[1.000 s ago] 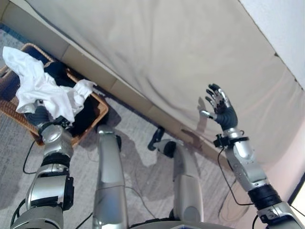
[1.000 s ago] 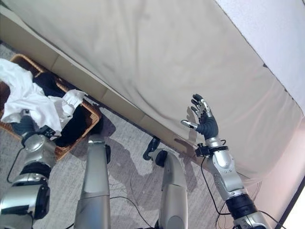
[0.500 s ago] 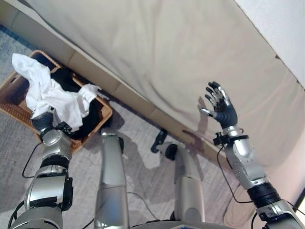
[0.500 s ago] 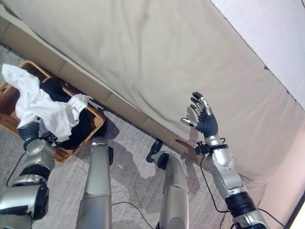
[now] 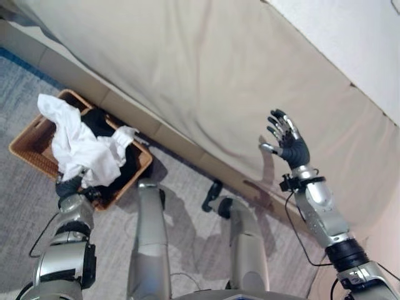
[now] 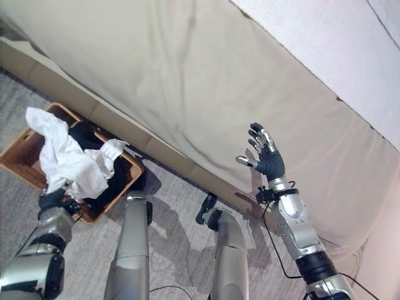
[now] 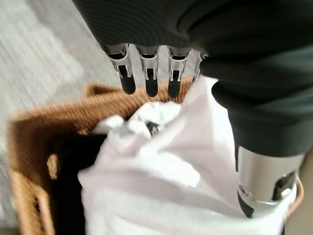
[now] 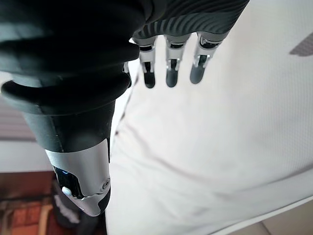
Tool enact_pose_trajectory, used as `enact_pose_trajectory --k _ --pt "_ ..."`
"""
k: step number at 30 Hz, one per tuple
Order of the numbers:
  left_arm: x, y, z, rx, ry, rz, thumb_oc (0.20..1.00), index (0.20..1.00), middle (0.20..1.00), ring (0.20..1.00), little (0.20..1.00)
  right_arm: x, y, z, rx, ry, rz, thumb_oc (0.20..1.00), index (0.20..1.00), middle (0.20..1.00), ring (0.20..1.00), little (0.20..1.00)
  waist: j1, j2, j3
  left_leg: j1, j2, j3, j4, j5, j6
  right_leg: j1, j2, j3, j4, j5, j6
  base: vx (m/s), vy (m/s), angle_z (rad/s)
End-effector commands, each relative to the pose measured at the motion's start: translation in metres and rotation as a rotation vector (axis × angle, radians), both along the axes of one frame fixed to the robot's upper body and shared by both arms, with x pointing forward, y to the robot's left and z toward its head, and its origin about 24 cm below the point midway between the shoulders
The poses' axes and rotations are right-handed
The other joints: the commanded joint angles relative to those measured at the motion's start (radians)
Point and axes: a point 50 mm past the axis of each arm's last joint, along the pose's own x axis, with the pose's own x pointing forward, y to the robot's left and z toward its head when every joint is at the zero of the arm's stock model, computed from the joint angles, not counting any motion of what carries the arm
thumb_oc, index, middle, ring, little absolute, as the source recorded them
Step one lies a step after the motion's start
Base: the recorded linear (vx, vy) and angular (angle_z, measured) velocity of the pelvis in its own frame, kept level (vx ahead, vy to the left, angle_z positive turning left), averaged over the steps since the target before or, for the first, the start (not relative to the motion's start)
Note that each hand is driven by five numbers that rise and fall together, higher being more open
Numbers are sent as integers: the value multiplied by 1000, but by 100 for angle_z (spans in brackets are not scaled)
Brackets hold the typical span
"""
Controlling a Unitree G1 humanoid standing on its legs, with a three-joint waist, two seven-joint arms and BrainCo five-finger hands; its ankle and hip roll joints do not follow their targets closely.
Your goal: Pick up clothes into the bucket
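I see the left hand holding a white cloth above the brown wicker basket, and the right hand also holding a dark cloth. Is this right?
Not quite. The right hand holds nothing: the left eye view shows it raised, fingers spread, before the beige bed. The left hand has let go of the white cloth, which lies in the wicker basket.

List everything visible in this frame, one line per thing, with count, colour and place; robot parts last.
White garment: one, white, lying in the basket, draping onto its rim.
Dark clothing: black, lying inside the basket; count unclear.
Wicker basket: one, brown, on the carpet beside the bed.
Bed: one, beige cover, across the upper view.
Carpet: one, grey, under the basket.
Left hand: by the white garment, fingers spread.
Right hand: raised over the bed, fingers spread, holding nothing.
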Motion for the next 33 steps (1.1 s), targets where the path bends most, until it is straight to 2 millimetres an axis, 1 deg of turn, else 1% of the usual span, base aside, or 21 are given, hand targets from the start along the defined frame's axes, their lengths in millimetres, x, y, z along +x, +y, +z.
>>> enact_pose_trajectory --k 1,2,4,5,11,14,15,16,17,18,19,20,21,22,23,24,25,27,30,31,33 --pt "-30 10 -19 -5 99 43 1000 1000 1000 1000 1000 -3 -15 9 -15 -47 -29 1000 1000 1000 1000 1000 -6 36 -42 52 40 -5 -40 -19 27 28 -2 45 -62 136 63 0 0 0" --pt "-46 15 -27 -21 145 67 1000 1000 1000 1000 1000 -3 -16 7 -26 -35 -30 1000 1000 1000 1000 1000 3 35 -47 83 42 -4 -66 -9 25 61 4 42 -89 141 62 1 -2 5" --pt "-53 16 -31 -25 170 72 1000 1000 1000 1000 1000 -4 -16 6 -32 -33 -28 1000 1000 1000 1000 1000 7 34 -48 101 42 -4 -75 -5 24 79 4 40 -101 143 62 22 3 3" --pt "-69 15 -43 -45 208 80 1000 1000 1000 1000 1000 -6 -21 4 -47 -21 -37 1000 1000 1000 1000 1000 18 39 -54 142 41 -3 -110 5 23 119 5 33 -131 146 60 44 -1 -1" --pt "-90 13 -53 -50 187 137 1000 1000 1000 1000 1000 -12 -28 -6 -58 13 -65 1000 1000 1000 1000 1000 46 54 -65 247 44 2 -201 36 13 228 4 19 -208 162 62 24 -5 5" --pt "-87 9 -51 -13 154 128 1000 1000 1000 1000 1000 -14 -30 -11 -58 29 -85 1000 1000 1000 1000 1000 59 62 -62 290 42 5 -233 48 12 272 6 10 -237 169 65 -1 17 2" --pt "-78 1 -46 55 90 79 1000 1000 1000 1000 1000 -15 -33 -15 -53 38 -108 1000 1000 1000 1000 1000 72 74 -60 323 38 7 -275 90 18 305 3 -7 -280 204 57 22 2 4" --pt "-79 0 -47 54 93 81 1000 1000 1000 1000 1000 -16 -33 -15 -55 40 -106 1000 1000 1000 1000 1000 70 73 -63 337 42 3 -274 63 12 316 8 3 -274 180 68 0 0 0" --pt "-62 -15 -28 127 -86 -3 1000 1000 1000 1000 1000 -19 -38 -21 -42 56 -147 1000 1000 1000 1000 1000 87 83 -62 365 34 4 -312 105 16 356 5 -22 -314 213 62 36 -23 2" --pt "-63 -16 -29 126 -84 -3 1000 1000 1000 1000 1000 -19 -38 -21 -42 57 -147 1000 1000 1000 1000 1000 87 85 -62 368 35 3 -316 107 16 360 5 -24 -317 215 62 -30 10 11" --pt "-59 -22 -21 148 -145 -41 1000 1000 1000 1000 1000 -21 -41 -24 -44 66 -159 1000 1000 1000 1000 1000 91 91 -64 384 32 2 -330 113 15 378 6 -31 -332 218 64 22 -19 17" --pt "-54 -27 -12 161 -212 -69 1000 1000 1000 1000 1000 -23 -43 -26 -42 74 -174 1000 1000 1000 1000 1000 95 94 -66 399 32 2 -341 118 13 397 2 -40 -341 219 66 68 -25 15" --pt "-48 -39 6 190 -332 -167 1000 1000 1000 1000 1000 -27 -50 -31 -52 93 -208 1000 1000 1000 1000 1000 103 105 -75 431 29 -2 -363 123 13 440 2 -54 -367 224 70 58 -20 11" --pt "-48 -40 6 189 -331 -167 1000 1000 1000 1000 1000 -27 -50 -32 -52 94 -208 1000 1000 1000 1000 1000 103 105 -74 433 29 -2 -364 124 13 442 2 -55 -369 225 70 91 -10 15" --pt "-42 -53 20 188 -420 -281 1000 1000 1000 1000 1000 -29 -55 -38 -69 118 -230 1000 1000 1000 1000 1000 105 116 -87 467 31 -1 -384 127 12 483 3 -62 -394 230 74 46 -5 14" --pt "-42 -53 20 188 -420 -281 1000 1000 1000 1000 1000 -30 -55 -38 -69 118 -230 1000 1000 1000 1000 1000 105 116 -85 470 32 -1 -385 127 12 486 3 -63 -396 231 74 91 10 9" --pt "-41 -63 22 159 -460 -335 1000 1000 1000 1000 1000 -31 -56 -42 -81 134 -234 1000 1000 1000 1000 1000 105 126 -103 505 33 4 -405 129 12 519 6 -63 -420 237 77 44 13 0" --pt "-40 -68 21 137 -466 -367 1000 1000 1000 1000 1000 -31 -56 -43 -87 141 -238 1000 1000 1000 1000 1000 103 131 -110 528 35 8 -419 131 12 537 6 -62 -436 241 78 63 26 -4" --pt "-31 -95 32 109 -537 -541 1000 1000 1000 1000 1000 -27 -48 -49 -100 159 -220 1000 1000 1000 1000 1000 96 153 -147 619 50 33 -491 145 11 598 7 -60 -478 253 85 71 33 -15" --pt "-32 -95 32 109 -537 -541 1000 1000 1000 1000 1000 -27 -48 -49 -100 159 -220 1000 1000 1000 1000 1000 97 153 -145 622 50 33 -493 146 11 600 7 -60 -479 253 85 43 26 -20" --pt "-30 -109 31 43 -573 -608 1000 1000 1000 1000 1000 -28 -39 -51 -88 159 -190 1000 1000 1000 1000 1000 81 165 -171 673 50 54 -526 147 16 623 8 -49 -493 258 87 53 28 -16"
